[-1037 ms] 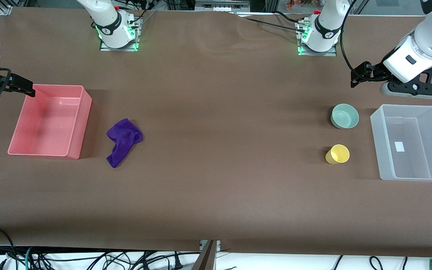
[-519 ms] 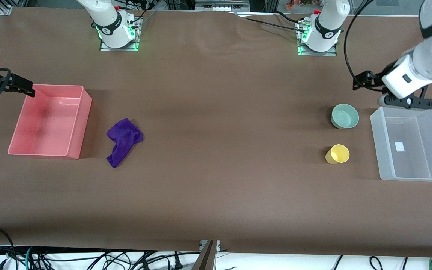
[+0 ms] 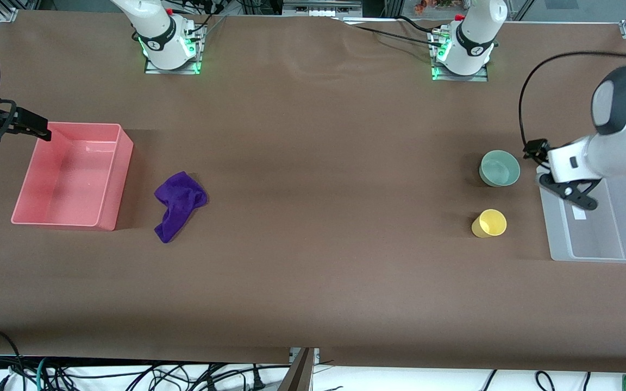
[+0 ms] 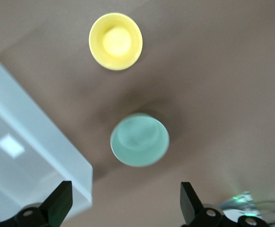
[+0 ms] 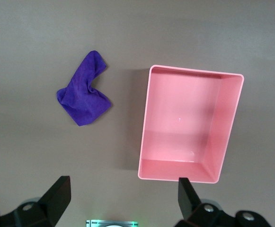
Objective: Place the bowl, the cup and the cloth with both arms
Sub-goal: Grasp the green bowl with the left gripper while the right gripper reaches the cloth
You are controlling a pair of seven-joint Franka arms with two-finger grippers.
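Left end effector (image 3: pixel 567 187) hangs released over the clear bin (image 3: pixel 625 245); bowl (image 3: pixel 500 168) looks rigid, probably slick, so pinch its rim. Right end effector (image 3: pixel 22 126) waits released by the pink bin (image 3: pixel 107 179).

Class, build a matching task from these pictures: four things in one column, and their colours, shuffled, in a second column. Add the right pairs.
Things:
1. bowl
2. cup
3. cloth
4. bin nearest the cloth

Colours:
A. deep purple
B. pink
C. pale mint green
D. yellow

Pairs: 1-C, 2-D, 3-A, 4-B
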